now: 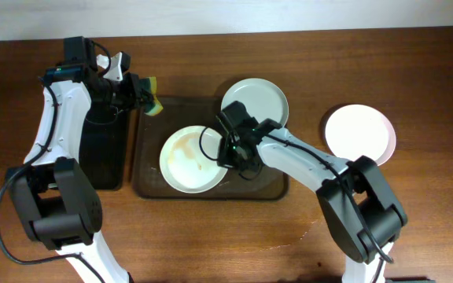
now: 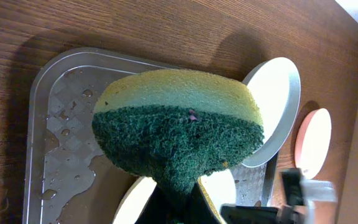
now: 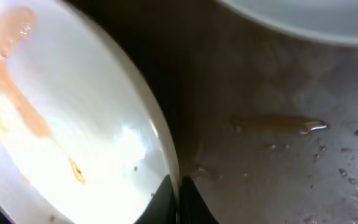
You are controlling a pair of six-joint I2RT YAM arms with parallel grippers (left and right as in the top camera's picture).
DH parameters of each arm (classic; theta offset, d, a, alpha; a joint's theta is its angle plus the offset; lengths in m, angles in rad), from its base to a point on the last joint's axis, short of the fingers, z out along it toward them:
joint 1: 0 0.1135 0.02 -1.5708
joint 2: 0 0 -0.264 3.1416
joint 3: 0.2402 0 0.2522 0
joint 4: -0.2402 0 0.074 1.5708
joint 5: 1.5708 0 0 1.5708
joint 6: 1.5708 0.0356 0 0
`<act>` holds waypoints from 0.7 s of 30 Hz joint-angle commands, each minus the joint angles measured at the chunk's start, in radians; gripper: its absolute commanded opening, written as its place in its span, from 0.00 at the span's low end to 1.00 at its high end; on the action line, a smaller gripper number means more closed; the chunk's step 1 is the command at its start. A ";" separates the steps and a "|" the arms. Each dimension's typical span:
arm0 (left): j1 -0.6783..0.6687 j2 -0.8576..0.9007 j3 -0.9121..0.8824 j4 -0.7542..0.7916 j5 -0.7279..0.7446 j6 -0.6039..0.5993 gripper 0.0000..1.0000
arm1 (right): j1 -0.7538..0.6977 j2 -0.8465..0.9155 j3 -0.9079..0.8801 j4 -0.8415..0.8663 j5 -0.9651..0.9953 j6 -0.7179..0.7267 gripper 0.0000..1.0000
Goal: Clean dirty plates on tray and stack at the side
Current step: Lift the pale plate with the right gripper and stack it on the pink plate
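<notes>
The tray (image 1: 148, 177) lies mid-table, its base wet with droplets, and holds 2 of the 3 plates. A smeared plate (image 1: 187, 161) streaked orange-brown sits near its centre, and a clean plate (image 1: 258, 101) overlaps the rim at its far right corner. The 3rd plate (image 1: 359, 134) rests on the table (image 1: 415, 220), well to the right. The right gripper (image 1: 229, 154) has its jaws pinched nearly together on the smeared plate's right rim. The left gripper (image 1: 138, 99) hovers over the tray's far left corner, clamped on a yellow-and-green sponge (image 1: 155, 105). A narrow black tray (image 1: 101, 165) lies just left of the tray.
</notes>
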 commanded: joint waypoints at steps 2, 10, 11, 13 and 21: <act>0.002 -0.001 0.016 0.002 -0.039 0.017 0.01 | 0.027 -0.112 0.197 -0.232 0.267 -0.141 0.04; 0.002 -0.001 0.016 0.004 -0.042 0.017 0.01 | 0.157 -0.123 0.351 -0.459 0.783 -0.165 0.04; 0.002 -0.001 0.016 0.005 -0.042 0.017 0.01 | 0.180 -0.123 0.351 -0.469 0.842 -0.164 0.04; 0.002 -0.001 0.016 0.005 -0.042 0.017 0.01 | 0.233 -0.124 0.351 -0.483 0.959 -0.162 0.04; 0.002 -0.001 0.016 0.005 -0.042 0.017 0.01 | 0.406 -0.123 0.351 -0.489 1.414 -0.162 0.04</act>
